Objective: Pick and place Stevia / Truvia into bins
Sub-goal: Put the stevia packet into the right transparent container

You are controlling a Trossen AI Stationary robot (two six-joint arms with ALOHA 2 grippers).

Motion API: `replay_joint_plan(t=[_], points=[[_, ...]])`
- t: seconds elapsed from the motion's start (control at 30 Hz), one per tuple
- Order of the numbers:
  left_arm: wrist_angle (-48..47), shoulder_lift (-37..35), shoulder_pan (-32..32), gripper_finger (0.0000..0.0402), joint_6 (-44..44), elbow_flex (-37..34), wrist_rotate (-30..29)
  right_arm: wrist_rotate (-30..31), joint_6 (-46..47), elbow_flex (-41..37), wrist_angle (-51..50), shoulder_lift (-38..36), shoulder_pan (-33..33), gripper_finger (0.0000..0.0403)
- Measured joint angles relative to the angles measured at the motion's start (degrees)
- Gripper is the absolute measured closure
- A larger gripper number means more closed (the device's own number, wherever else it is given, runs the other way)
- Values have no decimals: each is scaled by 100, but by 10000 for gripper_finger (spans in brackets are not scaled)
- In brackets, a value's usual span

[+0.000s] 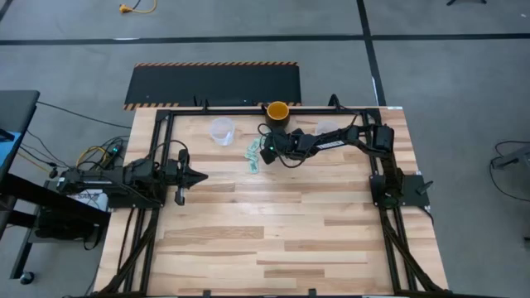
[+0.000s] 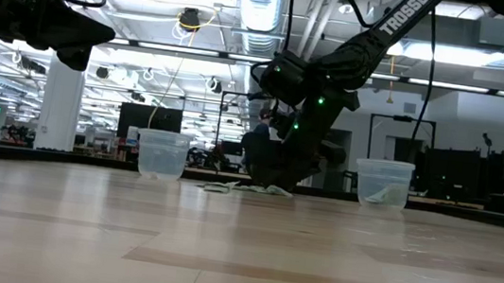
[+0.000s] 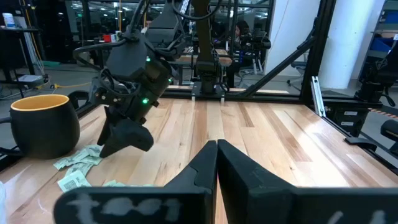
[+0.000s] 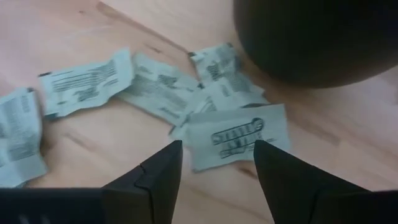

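Stevia sachets (image 4: 236, 140) mostly loose on table (image 1: 290, 240), heap beside yellow-orange cup (image 1: 277, 110), between clear bins. Right bin (image 2: 382, 182) seems to hold few already; left bin (image 2: 162, 154) looks empty, hard to tell. Right gripper (image 4: 217, 165) low over heap, fingers apart, nothing held. Left gripper (image 3: 216, 163) parked well away, fingers together. Most work left, I'd judge.

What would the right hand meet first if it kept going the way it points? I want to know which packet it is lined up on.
Most likely the sachet lying flat between the open fingers of the right hand, on the table.
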Motion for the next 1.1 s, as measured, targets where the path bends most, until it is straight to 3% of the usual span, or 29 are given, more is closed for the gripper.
replay_joint_plan(t=[0.73,0.93,1.1], points=[[2,0,0,401,2,-1,-17,-290,-55,-179,41,-22,-170,226],[2,0,-1,401,0,-1,-17,-295,-54,-181,43,-22,-170,251],[2,0,0,401,0,0,-17,-309,-54,-184,38,-24,-168,294]])
